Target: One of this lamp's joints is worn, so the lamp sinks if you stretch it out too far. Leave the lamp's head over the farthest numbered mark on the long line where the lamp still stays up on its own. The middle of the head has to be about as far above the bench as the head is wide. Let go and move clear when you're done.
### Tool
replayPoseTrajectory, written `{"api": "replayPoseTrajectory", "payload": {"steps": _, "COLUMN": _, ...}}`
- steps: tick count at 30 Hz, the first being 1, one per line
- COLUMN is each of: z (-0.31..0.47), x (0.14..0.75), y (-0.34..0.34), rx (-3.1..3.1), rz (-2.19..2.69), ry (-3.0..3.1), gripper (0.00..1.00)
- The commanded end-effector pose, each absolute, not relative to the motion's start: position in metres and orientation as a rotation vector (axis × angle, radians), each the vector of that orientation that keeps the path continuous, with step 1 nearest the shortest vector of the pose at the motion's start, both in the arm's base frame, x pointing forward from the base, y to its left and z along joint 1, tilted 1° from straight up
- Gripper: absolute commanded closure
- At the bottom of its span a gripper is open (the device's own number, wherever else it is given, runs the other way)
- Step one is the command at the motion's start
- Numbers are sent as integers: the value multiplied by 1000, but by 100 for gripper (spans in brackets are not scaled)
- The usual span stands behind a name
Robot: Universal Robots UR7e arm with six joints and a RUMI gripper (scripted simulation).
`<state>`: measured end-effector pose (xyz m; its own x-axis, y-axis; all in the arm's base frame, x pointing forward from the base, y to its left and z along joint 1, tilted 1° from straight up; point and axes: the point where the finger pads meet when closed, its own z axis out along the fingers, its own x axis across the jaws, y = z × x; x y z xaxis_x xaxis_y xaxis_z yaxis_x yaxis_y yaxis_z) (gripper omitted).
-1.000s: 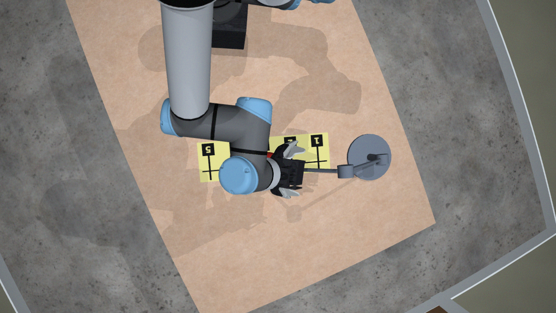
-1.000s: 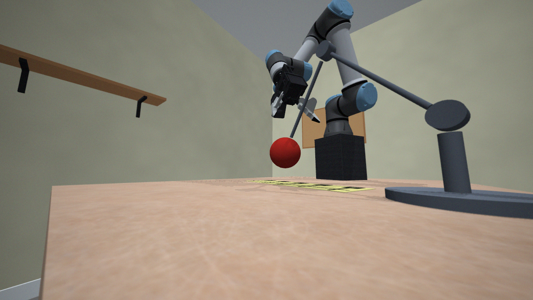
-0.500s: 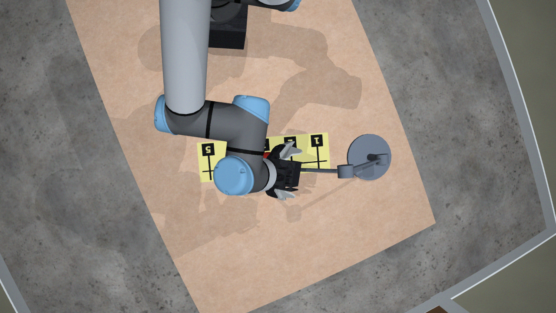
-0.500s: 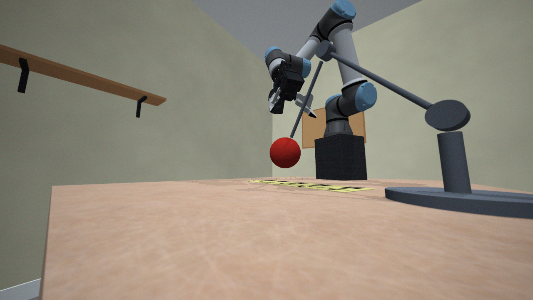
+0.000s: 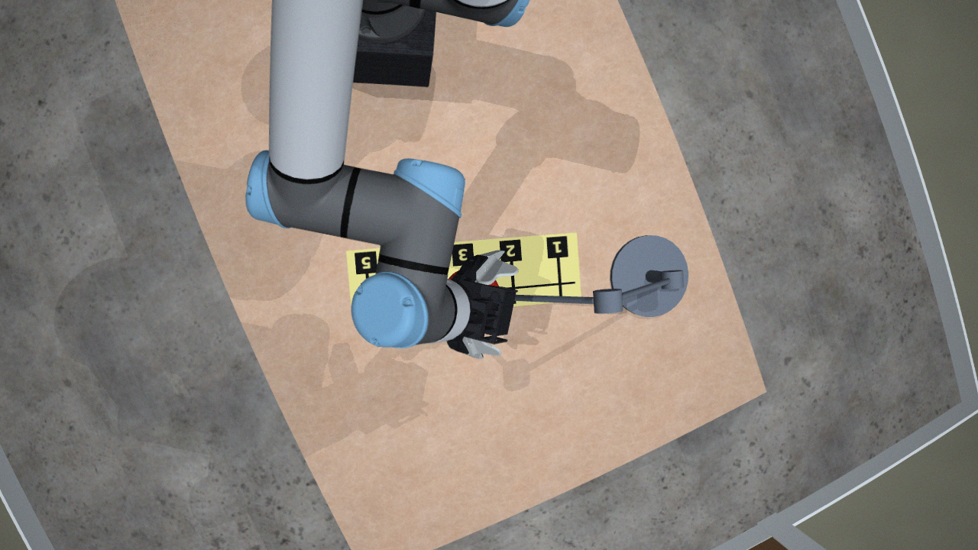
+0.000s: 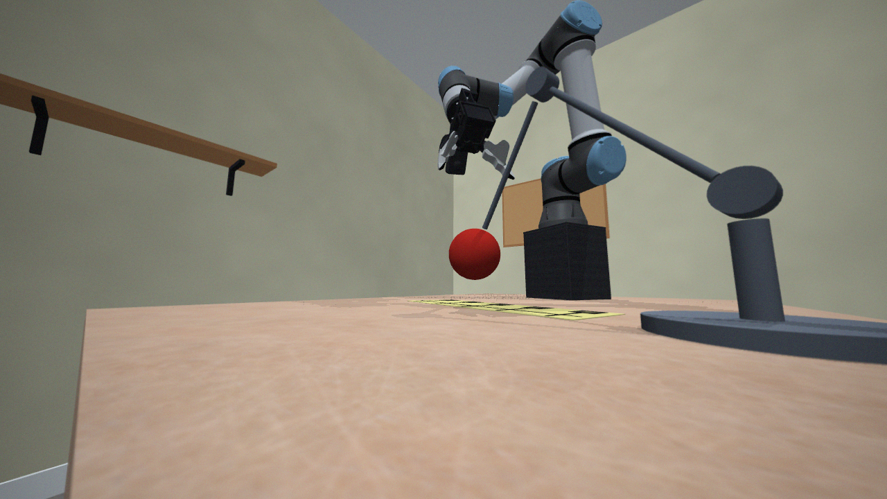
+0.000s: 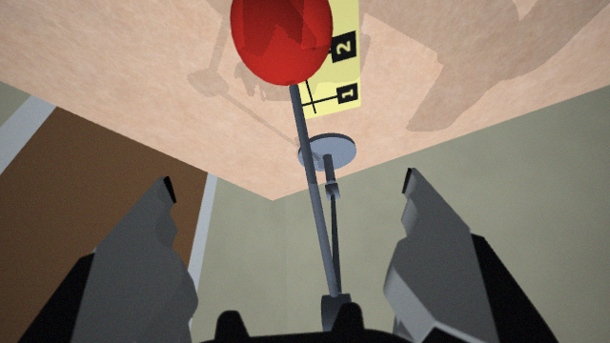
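Observation:
The lamp has a grey round base (image 5: 648, 275) at the right of the bench, two thin grey arms, and a red ball head (image 6: 474, 253). The head hangs above the bench on the lower arm (image 6: 509, 166). In the wrist view the head (image 7: 281, 38) covers the yellow strip near mark 2 (image 7: 344, 46). The yellow numbered strip (image 5: 540, 263) shows marks 1, 2, 3 and 5 in the top view; my arm hides the rest. My gripper (image 5: 493, 304) is open and empty, above the head, its fingers on either side of the lower arm (image 7: 315, 191) without touching it.
The robot's black pedestal (image 6: 567, 260) stands at the far end of the bench. A wooden shelf (image 6: 129, 130) runs along the left wall. The lamp's upper arm (image 6: 626, 135) slants from the elbow down to the post (image 6: 755, 267).

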<state>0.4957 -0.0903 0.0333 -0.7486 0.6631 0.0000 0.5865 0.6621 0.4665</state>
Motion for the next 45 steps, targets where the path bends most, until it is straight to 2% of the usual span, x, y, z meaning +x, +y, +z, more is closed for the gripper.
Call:
{"api": "replayPoseTrajectory", "payload": {"steps": 1, "z": 47, "x": 491, "y": -99, "rx": 960, "rz": 715, "ry": 2720, "gripper": 0}}
{"api": "replayPoseTrajectory", "payload": {"steps": 8, "z": 69, "x": 483, "y": -112, "rx": 996, "rz": 689, "ry": 2711, "gripper": 0}}
{"api": "replayPoseTrajectory", "payload": {"steps": 45, "z": 64, "x": 486, "y": -109, "rx": 1073, "rz": 635, "ry": 2694, "gripper": 0}}
